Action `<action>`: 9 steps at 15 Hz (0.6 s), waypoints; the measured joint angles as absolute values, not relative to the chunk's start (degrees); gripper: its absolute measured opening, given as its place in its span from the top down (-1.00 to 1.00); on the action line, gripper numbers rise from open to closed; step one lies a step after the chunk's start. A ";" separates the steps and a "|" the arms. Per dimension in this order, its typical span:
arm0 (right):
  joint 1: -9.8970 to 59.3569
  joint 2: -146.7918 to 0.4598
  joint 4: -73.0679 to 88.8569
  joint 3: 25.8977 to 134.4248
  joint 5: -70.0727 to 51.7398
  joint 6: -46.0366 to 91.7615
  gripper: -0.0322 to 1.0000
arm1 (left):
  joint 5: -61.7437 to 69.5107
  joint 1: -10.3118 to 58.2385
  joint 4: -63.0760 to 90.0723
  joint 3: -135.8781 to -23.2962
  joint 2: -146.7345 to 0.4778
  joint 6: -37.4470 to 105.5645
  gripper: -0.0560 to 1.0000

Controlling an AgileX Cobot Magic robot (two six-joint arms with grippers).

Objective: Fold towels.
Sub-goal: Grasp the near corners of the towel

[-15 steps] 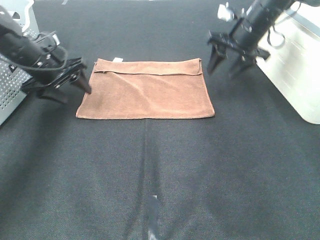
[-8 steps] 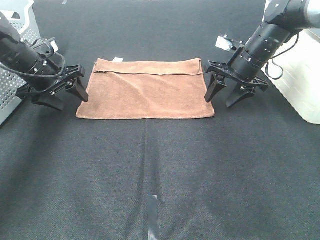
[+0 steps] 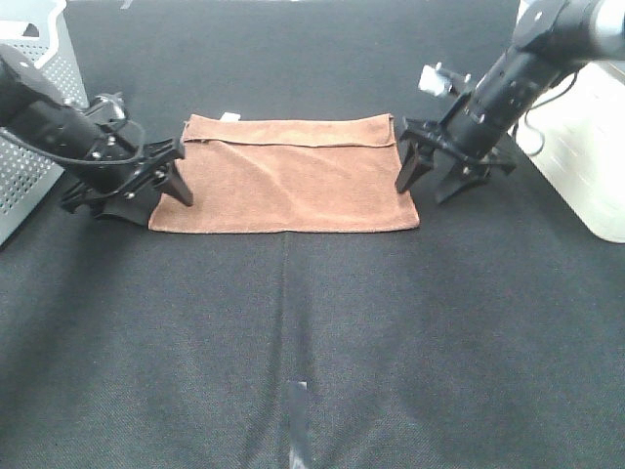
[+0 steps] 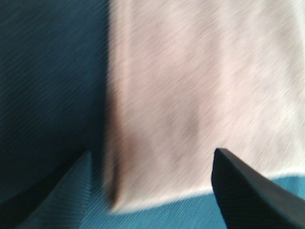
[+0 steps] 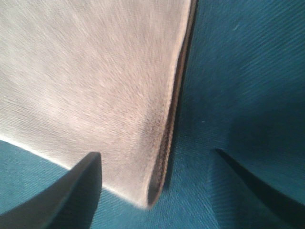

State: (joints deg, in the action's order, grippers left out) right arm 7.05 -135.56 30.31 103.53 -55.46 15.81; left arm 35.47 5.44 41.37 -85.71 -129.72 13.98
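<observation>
**Towel flanked at both short edges, long axis set across the arms**

Towel (image 3: 283, 186) is seen lying flat on the dark mat (image 3: 293, 352), already doubled over once, with its long axis running from one arm to the other and its short edges facing the grippers. It is held by neither.

The left gripper (image 3: 156, 198) is placed at the towel's left near corner, and the right gripper (image 3: 421, 191) at the right short edge, close to the right near corner. Both are spread wide with nothing between them but air. In each wrist view the short edge is framed between the jaws: one jaw is set over the cloth side and the other over the bare mat, so each edge is straddled rather than touched. Whether any tip is resting on the fabric cannot be told.

Each arm is equally near to its own end, so neither is favoured. The coming move is judged to turn on this symmetry. If both jaws are lowered and shut on the stacked layers, the ends can be lifted together. If one corner is missed, the fold would likely be skewed.
</observation>
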 joint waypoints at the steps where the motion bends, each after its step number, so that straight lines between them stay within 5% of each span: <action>1: 7.05 -136.65 31.11 103.53 -55.58 16.44 -0.23 | 34.15 6.19 41.65 -85.71 -129.89 13.98 -0.37; 3: 7.05 -137.11 34.03 103.65 -55.69 17.82 -0.13 | 33.29 7.51 42.23 -86.46 -130.63 14.09 -0.20; 6: 7.05 -137.97 35.41 103.65 -55.81 18.62 -0.01 | 32.89 8.08 42.23 -86.57 -131.38 14.15 0.32; 9: 7.05 -139.29 37.24 103.88 -56.15 18.68 0.61 | 33.46 8.08 41.71 -86.57 -131.55 14.15 0.83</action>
